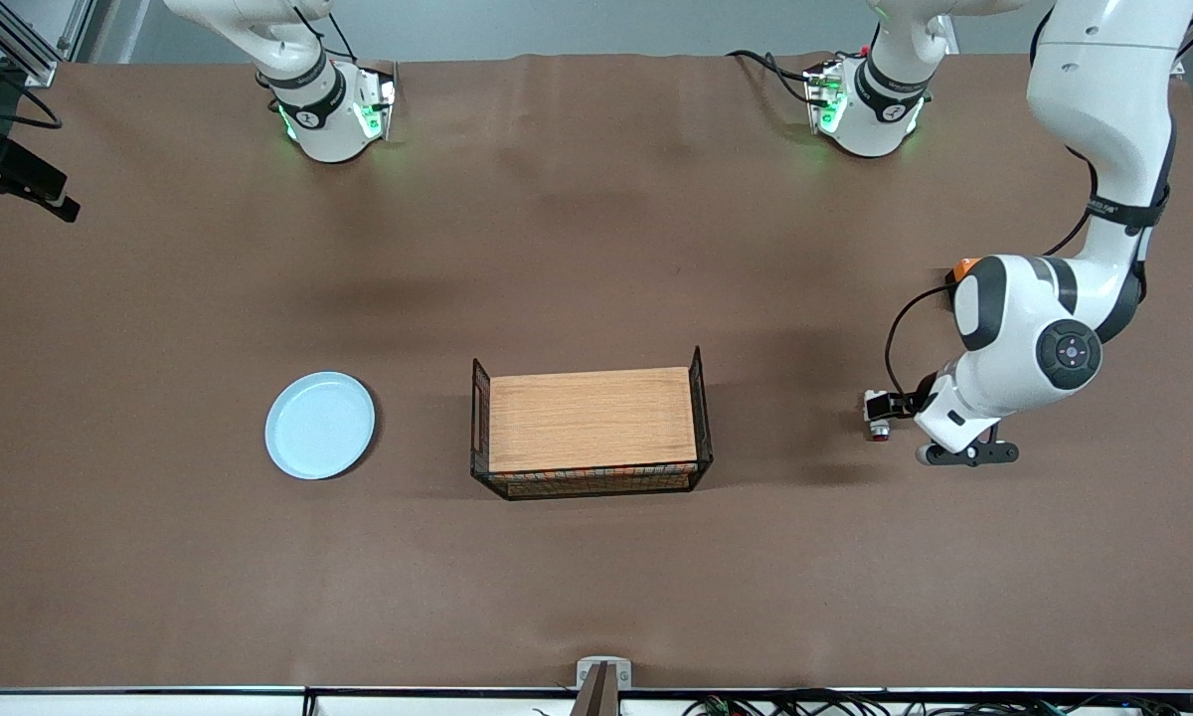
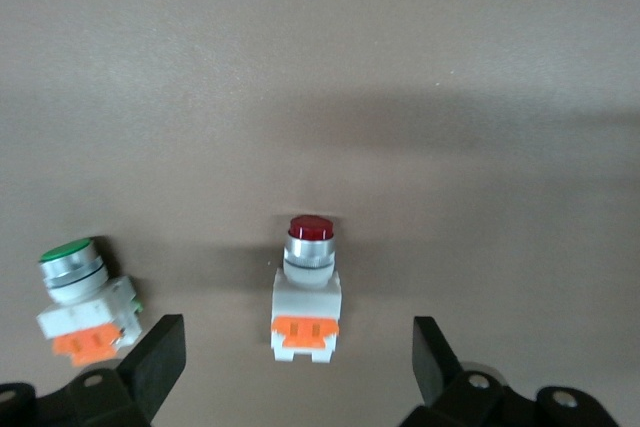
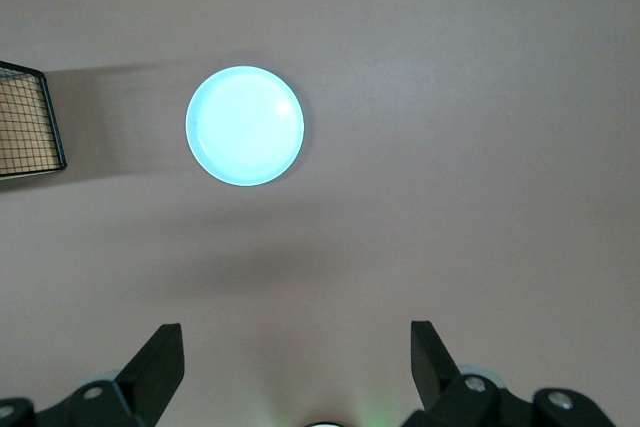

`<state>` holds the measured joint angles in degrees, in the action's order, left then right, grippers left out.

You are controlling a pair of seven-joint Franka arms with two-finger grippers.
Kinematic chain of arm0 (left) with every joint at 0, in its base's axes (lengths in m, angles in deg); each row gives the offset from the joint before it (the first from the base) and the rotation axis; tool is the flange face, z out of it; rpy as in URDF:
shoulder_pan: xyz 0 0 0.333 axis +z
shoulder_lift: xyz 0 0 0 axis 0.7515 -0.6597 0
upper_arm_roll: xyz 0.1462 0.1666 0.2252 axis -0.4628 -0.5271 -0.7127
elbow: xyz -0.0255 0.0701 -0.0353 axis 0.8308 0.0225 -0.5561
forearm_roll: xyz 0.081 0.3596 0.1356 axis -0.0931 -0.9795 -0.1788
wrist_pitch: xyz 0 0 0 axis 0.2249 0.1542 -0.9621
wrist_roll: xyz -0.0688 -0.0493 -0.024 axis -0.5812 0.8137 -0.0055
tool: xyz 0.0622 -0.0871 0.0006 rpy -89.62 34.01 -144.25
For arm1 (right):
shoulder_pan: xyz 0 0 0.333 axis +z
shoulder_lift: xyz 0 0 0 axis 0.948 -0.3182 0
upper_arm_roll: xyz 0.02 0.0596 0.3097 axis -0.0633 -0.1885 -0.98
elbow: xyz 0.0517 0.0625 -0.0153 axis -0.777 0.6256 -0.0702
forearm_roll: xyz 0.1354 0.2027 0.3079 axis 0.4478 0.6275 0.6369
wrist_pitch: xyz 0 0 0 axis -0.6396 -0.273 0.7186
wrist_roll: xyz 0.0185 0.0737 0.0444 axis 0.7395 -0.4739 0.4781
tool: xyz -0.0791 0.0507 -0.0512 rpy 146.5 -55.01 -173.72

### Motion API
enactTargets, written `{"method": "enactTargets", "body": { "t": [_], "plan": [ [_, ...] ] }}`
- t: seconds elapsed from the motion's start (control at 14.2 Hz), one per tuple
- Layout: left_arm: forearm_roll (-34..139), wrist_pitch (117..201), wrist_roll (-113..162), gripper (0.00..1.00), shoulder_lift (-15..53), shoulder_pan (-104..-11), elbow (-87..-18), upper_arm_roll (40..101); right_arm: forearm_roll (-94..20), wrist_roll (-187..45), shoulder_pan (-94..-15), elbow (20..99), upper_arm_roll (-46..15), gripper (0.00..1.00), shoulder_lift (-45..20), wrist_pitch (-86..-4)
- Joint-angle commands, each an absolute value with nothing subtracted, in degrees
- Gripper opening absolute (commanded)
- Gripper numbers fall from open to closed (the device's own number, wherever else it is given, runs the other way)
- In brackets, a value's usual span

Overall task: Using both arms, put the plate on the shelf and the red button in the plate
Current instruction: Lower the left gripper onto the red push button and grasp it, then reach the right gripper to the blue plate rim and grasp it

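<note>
Left gripper (image 2: 298, 367) hung open just over the red button (image 2: 307, 287), which lay between its fingers, long axis pointing away; right gripper (image 3: 297, 372) open, high above plate (image 3: 245, 126)

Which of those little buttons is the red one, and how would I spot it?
Start at the wire basket with the wooden top, mid-table, then look toward the left arm's end, where the left gripper hangs open. The red button lies on the table between its fingers, with a white body, an orange block and a dark red cap. The look-alike beside it is the green button, capped green.
</note>
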<state>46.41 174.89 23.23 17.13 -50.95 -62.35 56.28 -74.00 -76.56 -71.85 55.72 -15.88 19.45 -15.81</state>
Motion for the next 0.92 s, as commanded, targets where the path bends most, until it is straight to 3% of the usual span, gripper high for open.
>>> {"method": "enactTargets", "body": {
  "t": [0.0,0.42,0.85],
  "plan": [
    [46.58,177.88,23.63,1.00,15.28,-51.71,-62.54,56.05,-74.52,-76.38,-72.15,54.30,-16.36,1.00,15.34,-16.60],
    [43.60,180.26,23.55,1.00,13.52,-51.89,-63.77,56.14,-73.73,-74.97,-72.67,53.86,-16.45,1.00,3.05,-26.01],
    [43.06,182.20,23.37,1.00,12.73,-52.59,-65.70,56.14,-68.56,-74.44,-72.85,63.15,-16.36,1.00,-0.57,-40.40]
  ]
}}
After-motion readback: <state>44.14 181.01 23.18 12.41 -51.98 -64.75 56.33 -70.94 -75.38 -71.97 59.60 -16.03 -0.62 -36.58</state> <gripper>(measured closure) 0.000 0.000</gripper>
